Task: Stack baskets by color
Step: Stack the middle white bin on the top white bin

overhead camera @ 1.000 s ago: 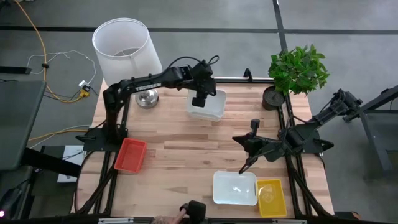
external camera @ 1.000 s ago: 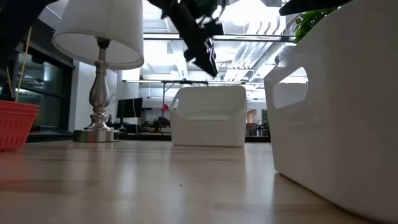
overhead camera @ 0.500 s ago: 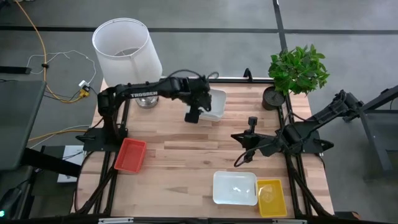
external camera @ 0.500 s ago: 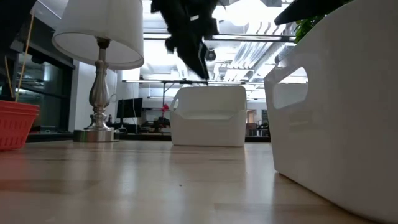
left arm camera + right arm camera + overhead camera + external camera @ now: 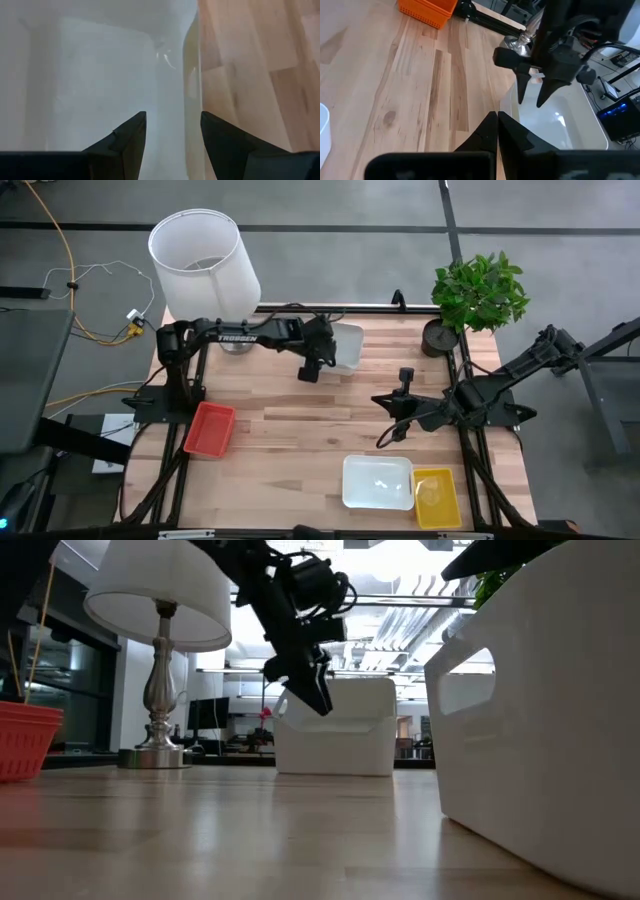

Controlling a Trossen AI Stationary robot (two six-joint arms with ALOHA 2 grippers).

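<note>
A white basket point(image 5: 345, 346) rests on its bottom at the far middle of the table. My left gripper point(image 5: 172, 117) is open and low over that basket's left wall point(image 5: 192, 95). One finger stands inside the wall and one outside, and I see no touch. The right wrist view shows the same gripper point(image 5: 530, 97) above the rim. A red basket point(image 5: 209, 429) sits at the near left. A second white basket point(image 5: 378, 482) and a yellow basket point(image 5: 437, 498) sit side by side at the near right. My right gripper point(image 5: 385, 438) hangs shut above the table, just beyond the second white basket.
A lamp with a big white shade point(image 5: 200, 255) stands at the far left corner, close behind my left arm. A potted plant point(image 5: 478, 292) stands at the far right corner. Bare wood point(image 5: 290, 440) lies between the red basket and the near white one.
My left gripper has come down from above the far white basket and shifted a little toward the table's near edge. It now stands low at the basket's left wall. The basket has stayed where it was.
</note>
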